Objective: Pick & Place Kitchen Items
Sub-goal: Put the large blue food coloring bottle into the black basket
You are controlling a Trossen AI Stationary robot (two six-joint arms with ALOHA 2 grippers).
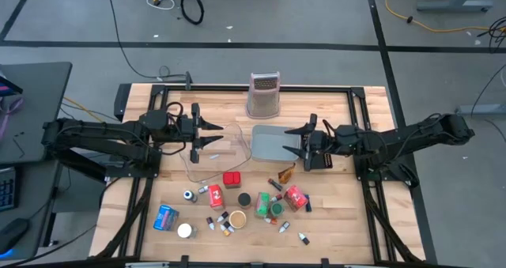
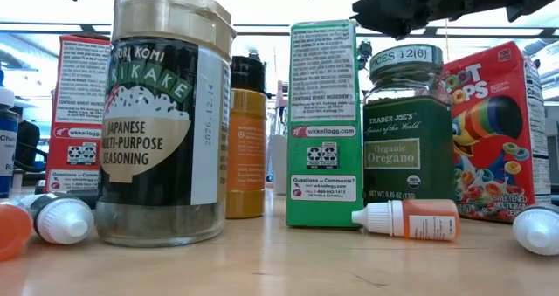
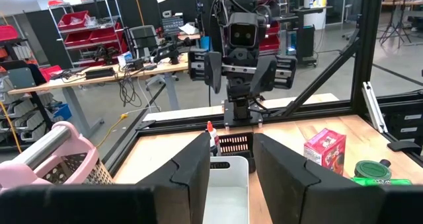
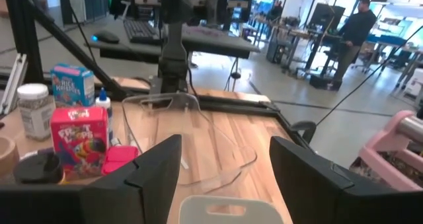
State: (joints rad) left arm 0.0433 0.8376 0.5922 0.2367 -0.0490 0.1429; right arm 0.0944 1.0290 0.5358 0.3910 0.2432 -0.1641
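Note:
The kitchen items lie scattered on the near half of the wooden table: a red box (image 1: 232, 179), a second red box (image 1: 295, 197), a blue packet (image 1: 165, 217), small jars, caps and dropper bottles. The low view shows a seasoning jar (image 2: 166, 113), a green box (image 2: 323, 121) and an oregano jar (image 2: 408, 130) standing upright. My left gripper (image 1: 219, 135) hovers open over a clear tray (image 1: 207, 153), pointing toward the table's right. My right gripper (image 1: 288, 139) hovers open over a grey tray (image 1: 269, 144), pointing left. Neither has anything between its fingers (image 3: 198, 164) (image 4: 155, 171).
A tall metal grater (image 1: 264, 96) with a pink handle stands at the far middle of the table. A small brown packet (image 1: 286, 173) lies just near of the grey tray. A black frame rail borders the table, and both arms reach in from the sides.

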